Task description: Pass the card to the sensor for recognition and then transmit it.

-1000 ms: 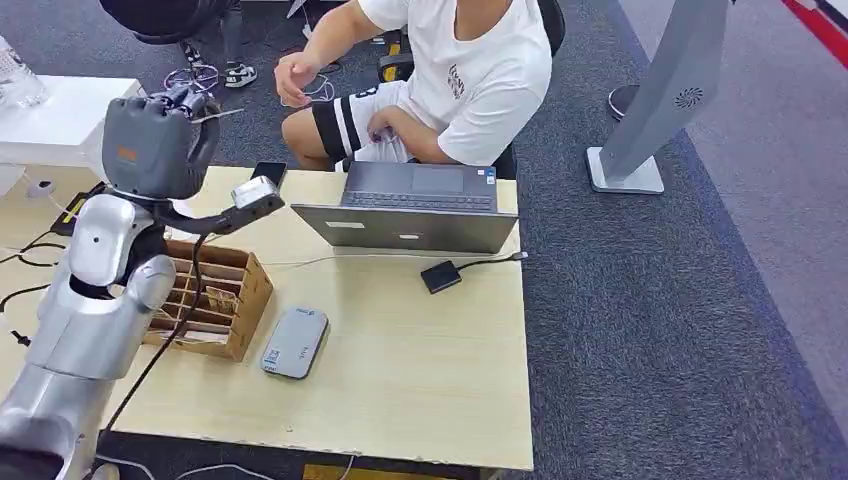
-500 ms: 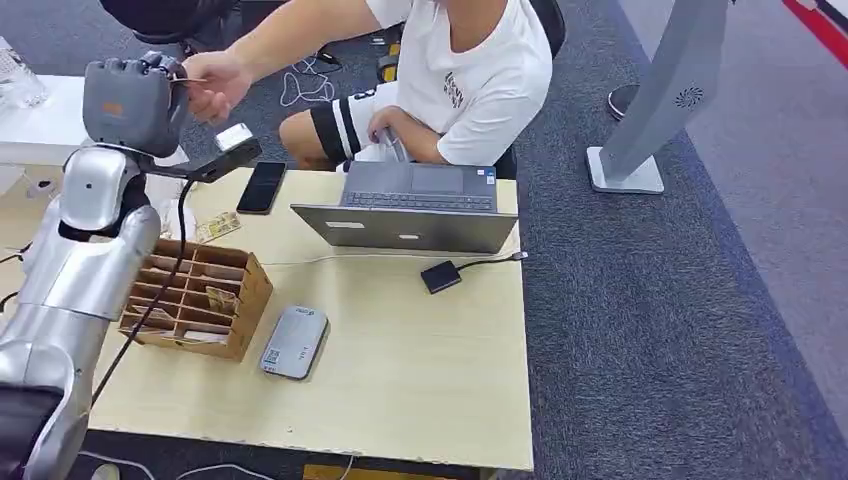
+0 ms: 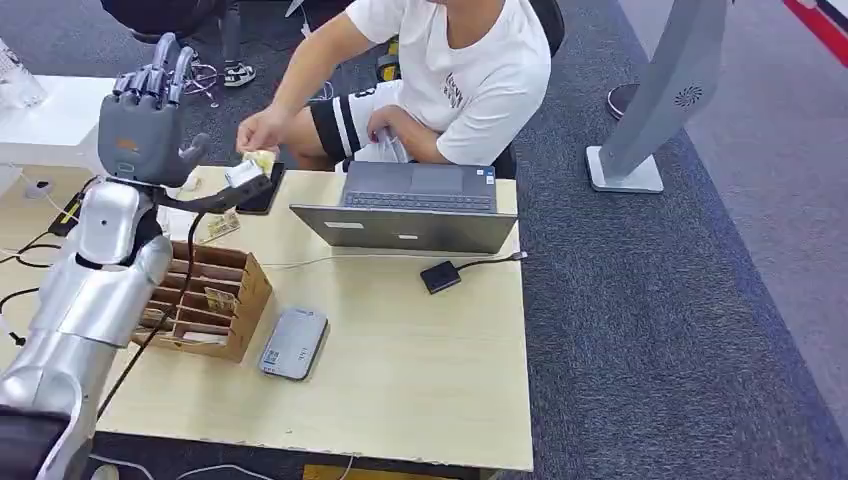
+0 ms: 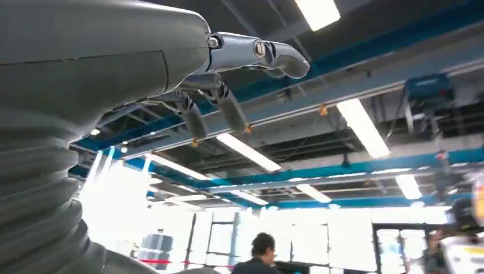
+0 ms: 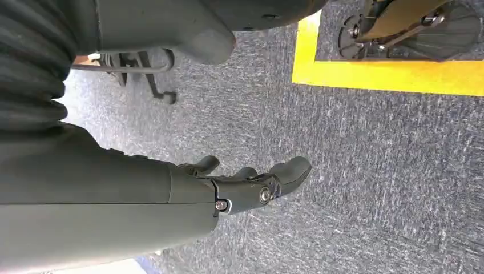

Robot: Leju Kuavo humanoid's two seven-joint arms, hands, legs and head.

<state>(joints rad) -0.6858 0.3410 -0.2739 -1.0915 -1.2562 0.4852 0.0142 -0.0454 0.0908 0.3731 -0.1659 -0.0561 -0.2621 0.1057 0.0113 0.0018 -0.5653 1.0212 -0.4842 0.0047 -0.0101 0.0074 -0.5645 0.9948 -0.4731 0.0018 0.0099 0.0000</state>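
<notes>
My left hand [image 3: 145, 120] is raised above the table's far left corner, fingers stretched upward and apart, holding nothing. In the left wrist view the same hand [image 4: 171, 63] points at the ceiling with nothing between its fingers. A seated person's hand [image 3: 255, 130] holds the yellowish card [image 3: 263, 158] over the table's far edge, just right of my left wrist. The grey sensor [image 3: 295, 343] lies flat on the table near the front. My right hand [image 5: 251, 185] hangs over grey carpet, fingers loosely spread and empty.
A wooden compartment box [image 3: 205, 298] with several cards stands left of the sensor. Another card [image 3: 222, 225] and a black phone [image 3: 262, 190] lie behind it. An open laptop [image 3: 415, 210] and a small black box [image 3: 440, 276] on a cable sit further right.
My left hand held the card, and the person reached in and took it. The person's hand has drawn back down to the table edge with the card, and my fingers have spread.
</notes>
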